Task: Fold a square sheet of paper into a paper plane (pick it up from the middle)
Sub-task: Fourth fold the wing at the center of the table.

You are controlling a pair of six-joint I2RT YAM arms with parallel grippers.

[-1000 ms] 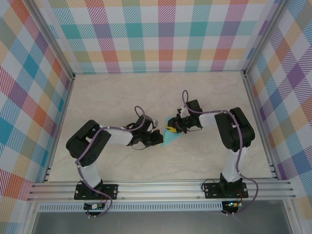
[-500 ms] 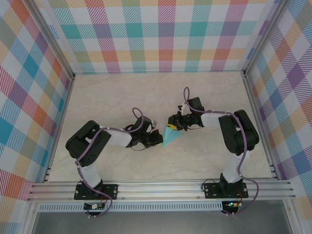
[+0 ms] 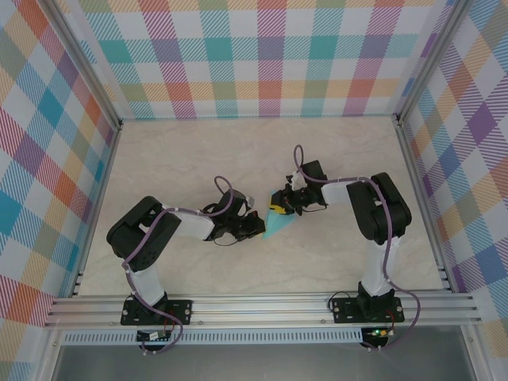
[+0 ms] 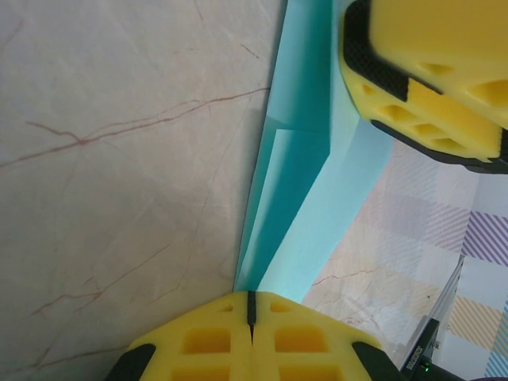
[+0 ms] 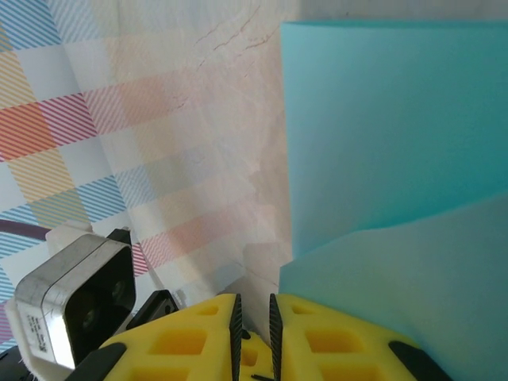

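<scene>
The square sheet of paper (image 3: 277, 223), light turquoise and partly folded into a pointed shape, stands tilted off the table between the two arms. My left gripper (image 3: 260, 228) is shut on its lower edge; the left wrist view has the paper (image 4: 305, 198) rising out of the closed fingertips (image 4: 251, 295). My right gripper (image 3: 278, 208) sits at the paper's upper end. In the right wrist view its jaws (image 5: 252, 300) stand a narrow slit apart with nothing between them, and the paper (image 5: 397, 127) lies just to the right of its right finger (image 5: 341, 337).
The marble-patterned table (image 3: 198, 159) is bare around the arms. Checked walls (image 3: 262, 55) and aluminium frame rails (image 3: 262, 305) close the space on all sides. A small silver camera box (image 5: 75, 290) on the other arm sits close to my right gripper.
The right gripper has shifted slightly left along the paper's upper end and its jaws have narrowed a little. The left gripper keeps its hold and has not moved.
</scene>
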